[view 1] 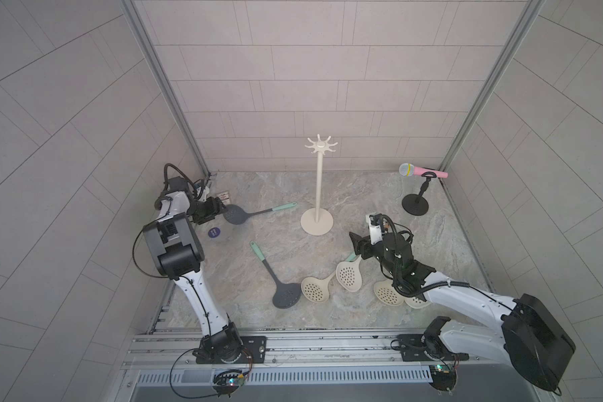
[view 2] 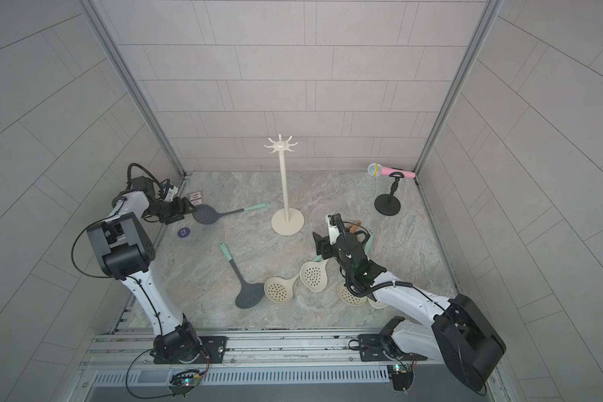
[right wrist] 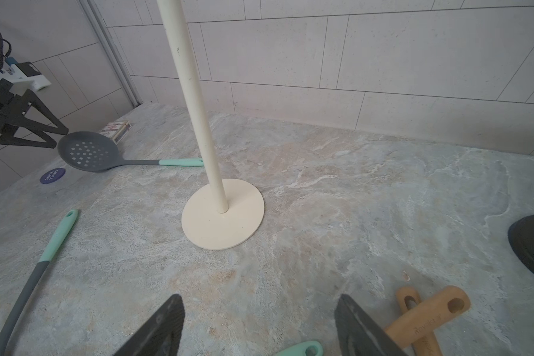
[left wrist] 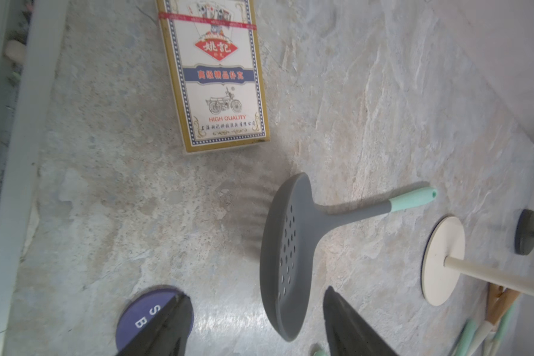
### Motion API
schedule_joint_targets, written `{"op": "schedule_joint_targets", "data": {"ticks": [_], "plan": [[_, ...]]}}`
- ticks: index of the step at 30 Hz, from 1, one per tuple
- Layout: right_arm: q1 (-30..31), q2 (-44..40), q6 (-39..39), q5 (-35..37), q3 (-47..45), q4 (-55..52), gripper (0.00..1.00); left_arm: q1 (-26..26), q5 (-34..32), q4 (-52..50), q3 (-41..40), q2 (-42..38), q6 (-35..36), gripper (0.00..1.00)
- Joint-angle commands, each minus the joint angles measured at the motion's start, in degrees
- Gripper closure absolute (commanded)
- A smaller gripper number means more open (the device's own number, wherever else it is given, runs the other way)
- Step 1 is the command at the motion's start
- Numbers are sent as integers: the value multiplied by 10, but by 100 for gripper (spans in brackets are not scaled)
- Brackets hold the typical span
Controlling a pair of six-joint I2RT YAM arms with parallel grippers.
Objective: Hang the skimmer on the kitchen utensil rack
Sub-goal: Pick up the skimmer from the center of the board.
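Now doing: we read this as the pick-up of the grey skimmer (view 1: 236,214), not yet lifted.
Skimmer place: flat on the worktop (view 1: 362,195) near its far left corner, head toward the left edge, teal handle end (left wrist: 413,197) pointing at the rack.
Left gripper (view 1: 223,211): low at the skimmer head, fingers apart, rim between the tips, nothing clamped.
Right gripper (right wrist: 259,299): fingers spread, empty, between the rack base and the cream skimmers (view 1: 349,276).
Rack: kitchen utensil rack (view 1: 318,181) upright mid-worktop toward the far edge, hooks (view 1: 321,144) all bare.
Grip advice: we'd bite well onto the head, since a thin curved rim probably pivots, and keep the holed teal end free for a hook.
Risk: card box (left wrist: 216,77) and purple disc (view 1: 214,232) sit near the head. We'd lift straight up and go high, because the crown stands tall.
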Motion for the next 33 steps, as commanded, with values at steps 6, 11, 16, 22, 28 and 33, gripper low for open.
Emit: {"op": "schedule_joint_targets", "data": {"ticks": [6,11,16,22,28,33], "plan": [[4,-8,3,14,0,-15,22,-1,34,0,23,37,-6,37],[3,2,5,14,1,-11,21,-6,34,0,20,43,3,51],[3,11,6,9,0,-7,22,-7,37,3,27,53,2,65],[4,8,1,5,15,-41,22,-7,43,3,44,66,-13,98],[4,-35,11,6,13,-76,22,-5,65,1,44,59,-25,100],[12,-83,22,-2,12,-125,22,8,95,-2,29,37,-34,100]]}}
